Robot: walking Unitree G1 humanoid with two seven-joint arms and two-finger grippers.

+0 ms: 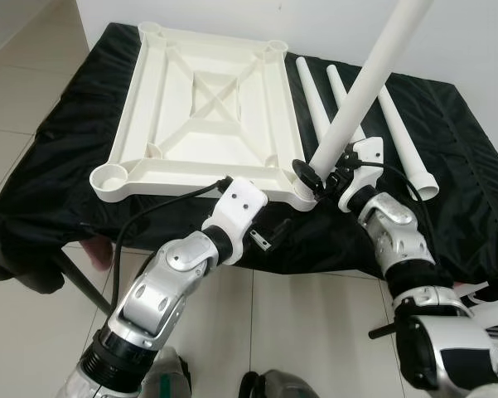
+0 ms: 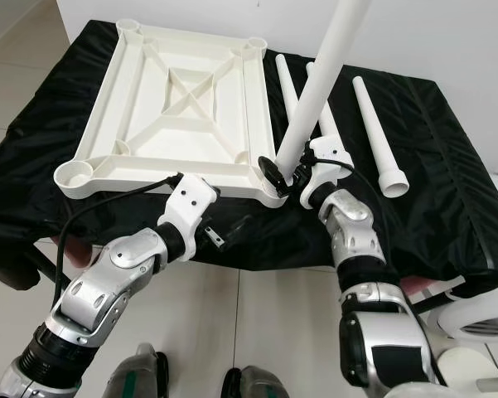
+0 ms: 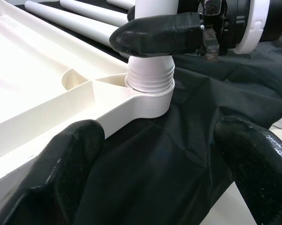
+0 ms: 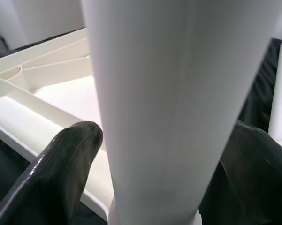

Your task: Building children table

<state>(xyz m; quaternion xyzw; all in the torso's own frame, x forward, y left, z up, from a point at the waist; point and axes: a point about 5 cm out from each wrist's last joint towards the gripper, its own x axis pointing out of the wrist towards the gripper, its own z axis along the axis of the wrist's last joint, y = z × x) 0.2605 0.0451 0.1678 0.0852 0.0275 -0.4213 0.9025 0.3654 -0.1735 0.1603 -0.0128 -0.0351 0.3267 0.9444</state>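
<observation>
Right pincer (image 1: 321, 172) clamping white leg (image 1: 360, 91) into tabletop (image 1: 207, 108) corner socket; left pincer (image 1: 269, 232) hovering apart nearby.

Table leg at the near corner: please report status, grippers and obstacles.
Right gripper shut on table leg, threaded end in tabletop corner socket. Left gripper open, near that corner. Three legs lying spare on the black cloth; nothing blocking.
</observation>
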